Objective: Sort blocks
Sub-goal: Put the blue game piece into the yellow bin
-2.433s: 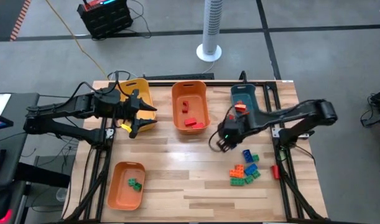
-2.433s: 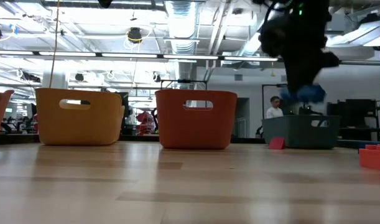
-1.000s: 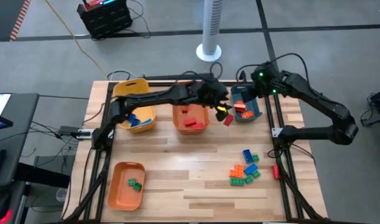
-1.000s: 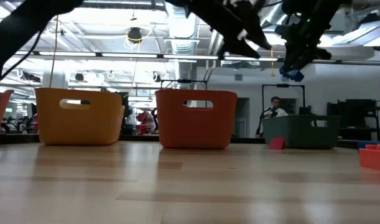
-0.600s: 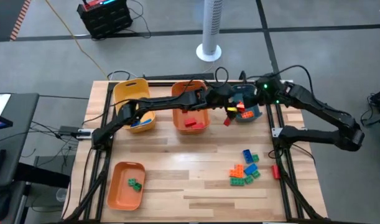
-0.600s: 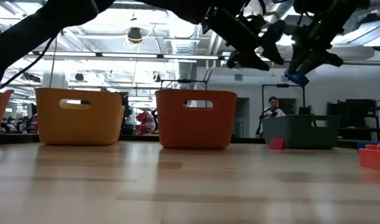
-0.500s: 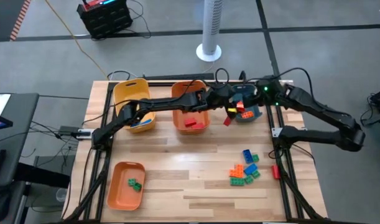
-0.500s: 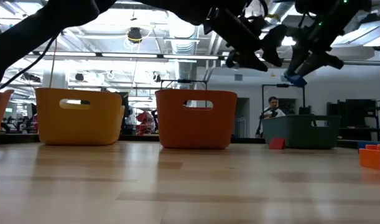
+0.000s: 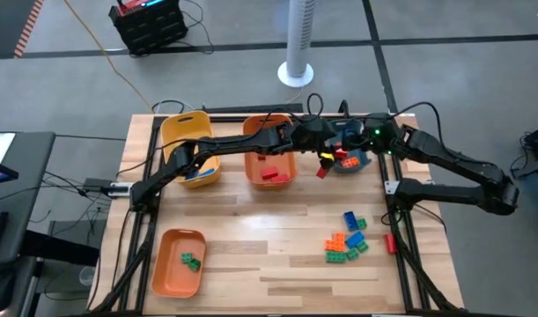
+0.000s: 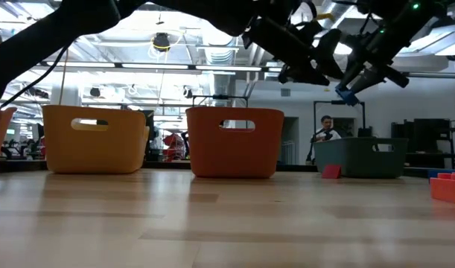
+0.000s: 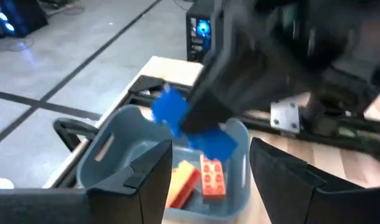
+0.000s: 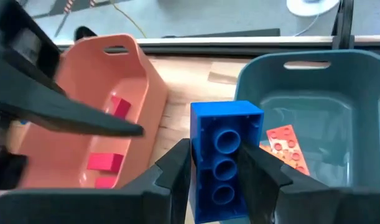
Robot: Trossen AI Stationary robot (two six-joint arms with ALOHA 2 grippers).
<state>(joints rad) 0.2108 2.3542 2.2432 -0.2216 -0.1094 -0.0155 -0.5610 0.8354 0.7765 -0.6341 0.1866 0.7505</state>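
Blue studded plastic brick (image 12: 226, 158), pinched in the right gripper (image 12: 217, 171), hangs upper right over the teal plastic bin (image 9: 363, 160), apparently handover-ready; the left gripper (image 11: 208, 171) gapes empty.

blue block (image 12: 224, 158), teal bin (image 12: 314, 81), orange bin (image 12: 109, 106)

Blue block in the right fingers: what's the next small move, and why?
Probably ease the left gripper forward until its open fingers straddle the blue block, then close. The right gripper holds that block above the teal bin, which holds orange blocks, and the left fingers face it across a gap: it looks like a handover.
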